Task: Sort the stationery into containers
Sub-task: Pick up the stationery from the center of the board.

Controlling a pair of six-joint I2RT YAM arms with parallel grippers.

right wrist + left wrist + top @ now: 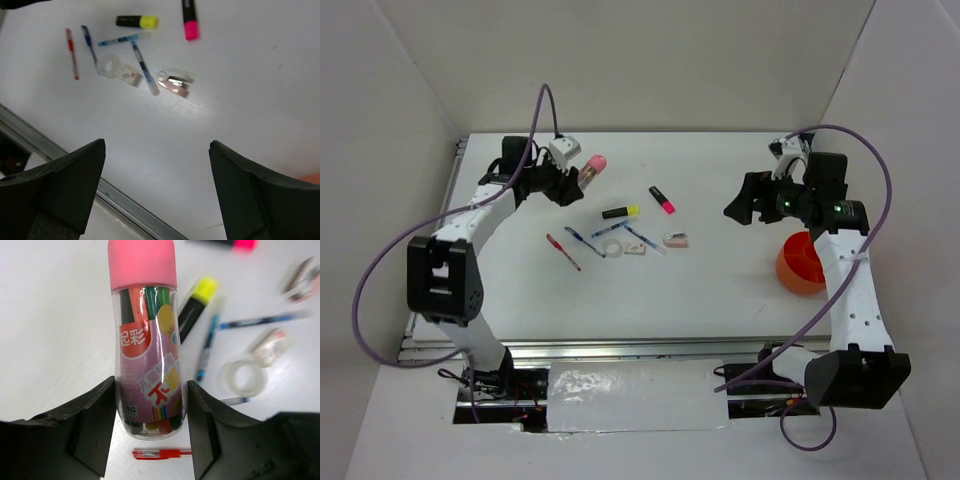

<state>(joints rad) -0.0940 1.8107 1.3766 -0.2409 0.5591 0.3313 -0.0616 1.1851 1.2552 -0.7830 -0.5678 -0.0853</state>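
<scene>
The sorting appears barely begun. The left gripper point(151, 390) is clamped on the pink tube point(147, 340), jaws pressed against both its sides, well to the left of the orange cup point(798, 268). The right gripper point(157, 145) hangs wide open and empty near the cup. The highlighters point(620, 212), pens point(563, 252), tape ring point(612, 247) and erasers point(675, 240) lie loose on the table point(720, 300), left of the cup. Nothing shows inside it.

Bright, even, diffuse light from overhead; on the white desk point(720, 290) we note only short, soft shadows. The foil strip point(630, 395) at the near edge glints. Left wrist view: the pink tube point(147, 340) is sharp, with small highlights on its clear wall; the tape ring point(243, 377) and highlighter point(197, 302) behind are blurred. Right wrist view: pale glare patch mid-desk, slight softness throughout.
</scene>
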